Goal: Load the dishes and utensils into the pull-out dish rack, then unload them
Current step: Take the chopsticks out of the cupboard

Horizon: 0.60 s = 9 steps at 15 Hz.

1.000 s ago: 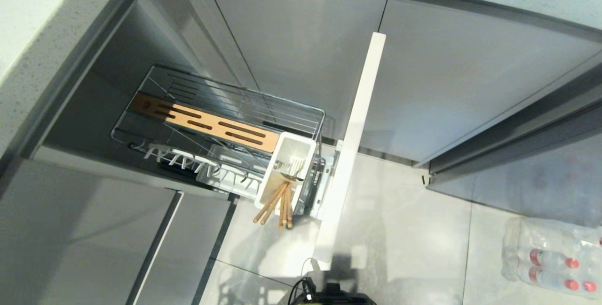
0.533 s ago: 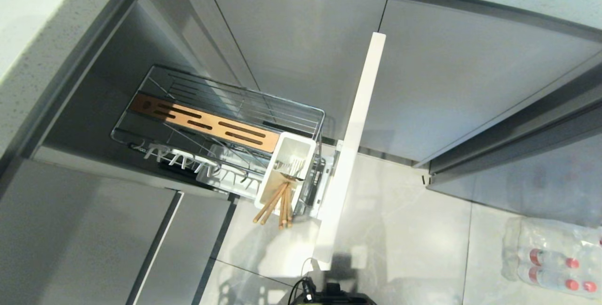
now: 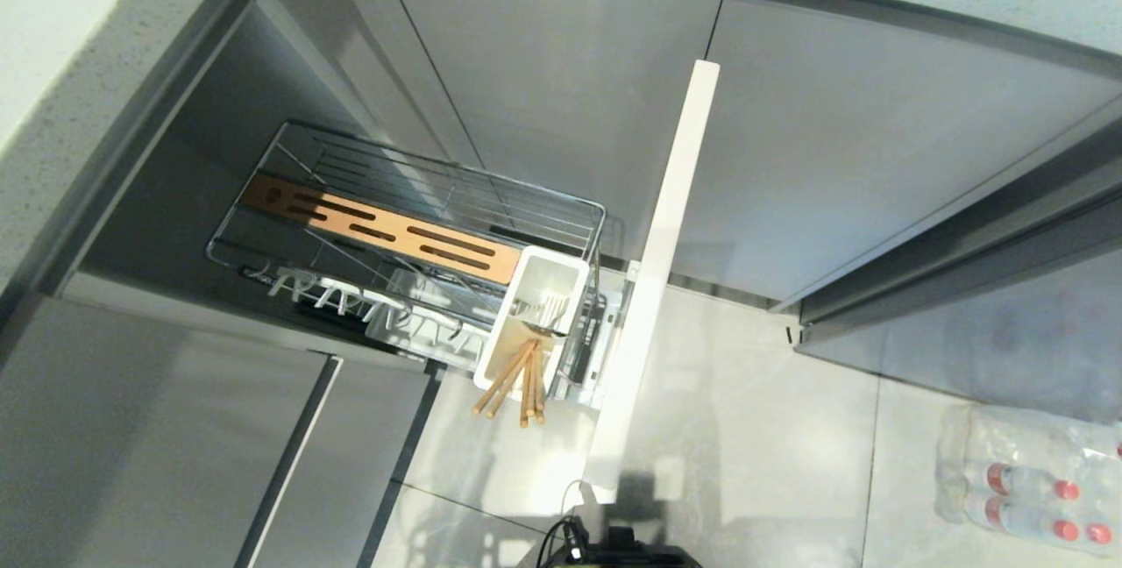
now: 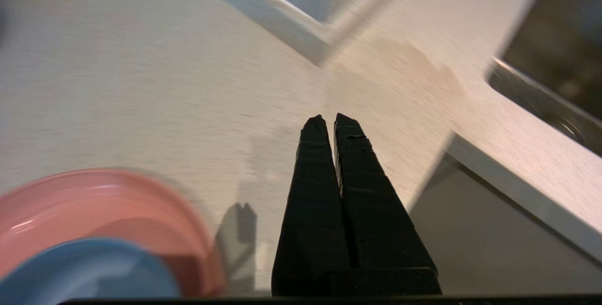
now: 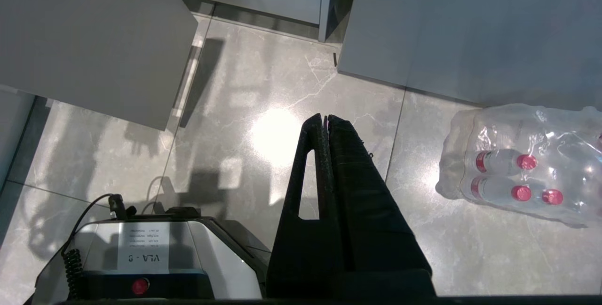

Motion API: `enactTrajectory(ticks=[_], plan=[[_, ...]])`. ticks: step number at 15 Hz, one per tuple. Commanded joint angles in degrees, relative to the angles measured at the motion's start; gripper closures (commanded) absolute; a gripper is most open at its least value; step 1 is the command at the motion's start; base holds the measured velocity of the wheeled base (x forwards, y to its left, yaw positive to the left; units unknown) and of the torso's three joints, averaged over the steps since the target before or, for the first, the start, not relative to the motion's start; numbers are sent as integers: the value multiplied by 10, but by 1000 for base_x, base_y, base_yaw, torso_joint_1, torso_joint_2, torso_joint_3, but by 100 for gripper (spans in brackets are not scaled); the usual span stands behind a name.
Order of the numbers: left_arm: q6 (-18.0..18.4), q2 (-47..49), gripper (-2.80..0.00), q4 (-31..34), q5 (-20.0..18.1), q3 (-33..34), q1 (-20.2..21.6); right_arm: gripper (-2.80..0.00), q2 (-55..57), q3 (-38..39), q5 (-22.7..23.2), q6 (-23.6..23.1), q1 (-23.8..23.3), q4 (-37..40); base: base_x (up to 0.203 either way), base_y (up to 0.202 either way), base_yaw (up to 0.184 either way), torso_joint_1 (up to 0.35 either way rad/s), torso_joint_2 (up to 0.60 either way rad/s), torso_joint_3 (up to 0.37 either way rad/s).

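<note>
Two end effectors are ours, and both have the fingers pressed together with nothing between them. Our left end effector (image 4: 328, 119) is over a pale tabletop (image 4: 141, 84), out of the head view. Near its base, on one side, we see the pink plate (image 4: 94, 201) lying on the tabletop, and the blue bowl (image 4: 84, 272) sits in the plate; both are apart from the fingers. The shadow of the fingers falls on the tabletop between the plate and the end effector. On the other side of the tips a steel sink (image 4: 555, 84) is sunk in the tabletop, well apart from them. A blurred grey round thing is at the far corner of this view; we cannot tell what it is.

Our right end effector (image 5: 325, 117) hangs over the grey floor (image 5: 235, 107), pointing down. The base (image 5: 155, 258) of our robot is just beside it, and a pack of bottles (image 5: 522, 159) with red caps lies on the floor to its other side.

The rack (image 3: 412, 226) is pulled out of the cabinet, far from both end effectors. Its plate prongs (image 3: 351, 296) hold nothing. The chopsticks (image 3: 513, 379) stand tilted in the white cup (image 3: 570, 274) at the front end, and the fork (image 3: 548, 305) is in the same cup.
</note>
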Motion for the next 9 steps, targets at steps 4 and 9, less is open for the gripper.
enactTrajectory(ticks=[4,9], plan=[[176,27,0,55,-1,-20,-221,0,0,0,0,0,-1,0,0,0,0,0,0,0],[286,31,0,159,-5,3,-366,0,0,0,0,0,0,0,0,0,0,0,0,0]])
